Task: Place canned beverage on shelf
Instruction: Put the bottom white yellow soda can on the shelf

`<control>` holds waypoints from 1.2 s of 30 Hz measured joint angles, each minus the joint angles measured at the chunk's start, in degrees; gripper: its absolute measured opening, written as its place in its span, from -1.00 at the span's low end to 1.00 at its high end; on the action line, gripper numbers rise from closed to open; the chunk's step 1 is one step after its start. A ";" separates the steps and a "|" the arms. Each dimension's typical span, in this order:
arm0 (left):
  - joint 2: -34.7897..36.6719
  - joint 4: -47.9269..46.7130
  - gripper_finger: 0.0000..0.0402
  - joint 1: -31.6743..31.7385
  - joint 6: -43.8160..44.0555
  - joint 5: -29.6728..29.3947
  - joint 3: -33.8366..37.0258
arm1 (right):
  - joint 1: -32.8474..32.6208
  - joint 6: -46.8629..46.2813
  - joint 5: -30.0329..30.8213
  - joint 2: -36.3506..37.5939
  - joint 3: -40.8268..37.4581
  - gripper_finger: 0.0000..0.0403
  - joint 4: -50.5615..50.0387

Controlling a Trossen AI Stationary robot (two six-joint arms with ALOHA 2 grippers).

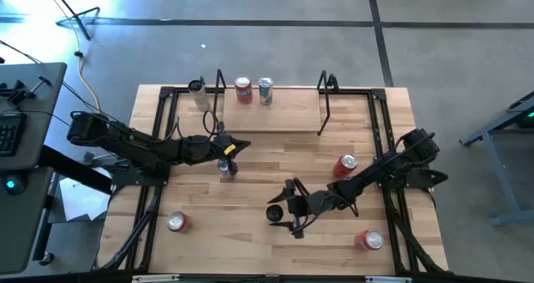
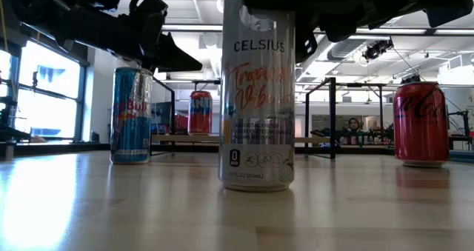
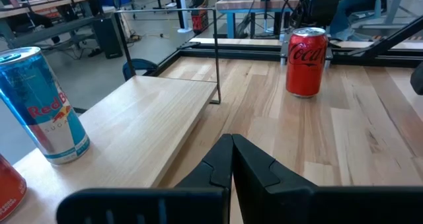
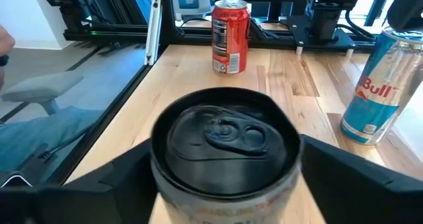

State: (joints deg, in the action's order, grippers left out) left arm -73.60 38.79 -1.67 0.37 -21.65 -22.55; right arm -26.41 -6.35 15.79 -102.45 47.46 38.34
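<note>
Celsius can [image 4: 225, 154]: standing upright mid-table, sitting between the right gripper's [image 1: 282, 214] wide-open fingers, not yet clamped
Shelf [image 1: 292, 116]: lying at the far edge, well apart
Left gripper [image 1: 236, 147]: hovering shut, empty, nearer the shelf
Cans: eight showing — three at the shelf end, five on the table

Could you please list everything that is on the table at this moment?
table: one, pale wood, under everything
shelf: one, pale plank with black end frames, table's far edge
shelf cans: two, red and blue-silver, on the shelf's left half
silver can: one, beside the shelf's left end
red cans: three, on the table, one right of centre, two near the front corners
Red Bull can: one, blue-silver, below the left pincer
Celsius can: one, silver, table centre
left pincer: shut, empty
right pincer: open, straddling the Celsius can
</note>
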 joint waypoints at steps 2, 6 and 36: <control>0.00 0.00 -1.00 0.00 0.06 0.00 0.00 | 0.20 -0.54 -0.22 0.01 -0.02 0.34 -0.02; 0.00 0.00 -1.00 0.00 0.04 0.00 0.00 | 0.31 0.57 -0.15 0.01 -0.02 0.18 0.20; -0.01 -0.38 -1.00 -0.37 0.66 0.04 0.00 | 25.79 25.03 -10.49 33.96 -0.12 0.18 -23.52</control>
State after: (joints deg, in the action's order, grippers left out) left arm -73.60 38.40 -2.04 1.03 -21.61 -22.55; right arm -0.63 18.67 5.30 -68.50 47.34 14.82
